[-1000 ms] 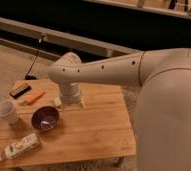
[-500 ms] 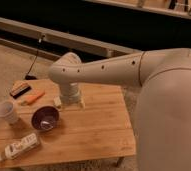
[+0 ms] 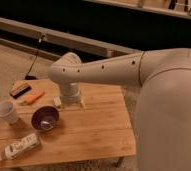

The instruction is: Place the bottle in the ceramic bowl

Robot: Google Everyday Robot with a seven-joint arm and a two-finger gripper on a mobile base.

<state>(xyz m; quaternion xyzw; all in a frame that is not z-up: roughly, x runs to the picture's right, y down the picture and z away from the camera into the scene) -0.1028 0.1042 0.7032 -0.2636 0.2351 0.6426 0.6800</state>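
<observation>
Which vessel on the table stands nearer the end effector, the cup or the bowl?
The dark purple ceramic bowl: it sits close beside the end effector, which is well above the table; the white cup stands farther out.

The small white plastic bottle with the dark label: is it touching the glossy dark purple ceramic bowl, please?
Apart. The camera view shows bare wooden table between bottle and bowl; the gripper hangs behind the bowl, jaws open, holding nothing.

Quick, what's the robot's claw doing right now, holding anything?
Gripper: open, empty, well above the table behind the ceramic bowl; bottle lies apart.
</observation>
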